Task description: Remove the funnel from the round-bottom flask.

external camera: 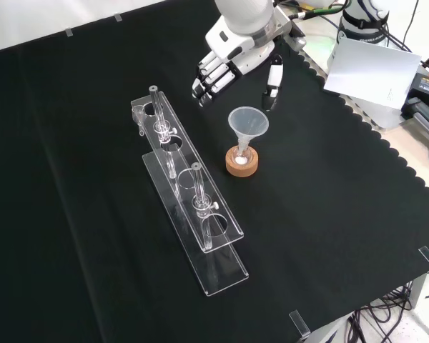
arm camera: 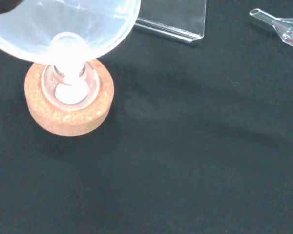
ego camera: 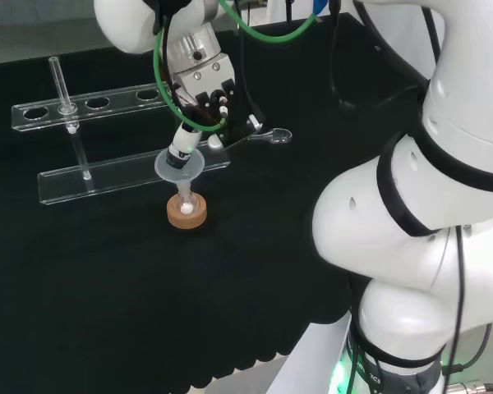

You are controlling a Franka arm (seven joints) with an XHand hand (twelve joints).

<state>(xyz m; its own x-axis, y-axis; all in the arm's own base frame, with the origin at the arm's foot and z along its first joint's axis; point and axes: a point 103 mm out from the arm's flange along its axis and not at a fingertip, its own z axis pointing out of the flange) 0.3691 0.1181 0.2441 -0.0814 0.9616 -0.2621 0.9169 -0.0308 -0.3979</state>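
Funnel [external camera: 248,121]: seated upright in flask [external camera: 242,153] on cork ring [external camera: 242,166].
Robot hand [external camera: 232,61]: above funnel, fingers relaxed, holding nothing.

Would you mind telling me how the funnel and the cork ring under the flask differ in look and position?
The funnel is clear and see-through, while the cork ring is opaque tan. The funnel is a wide cone narrowing to a stem; the cork ring is a low, flat disc with a hollow centre. The funnel stands raised with its stem down in the flask, whereas the cork ring rests directly on the black cloth. Both are round and stand one above the other.
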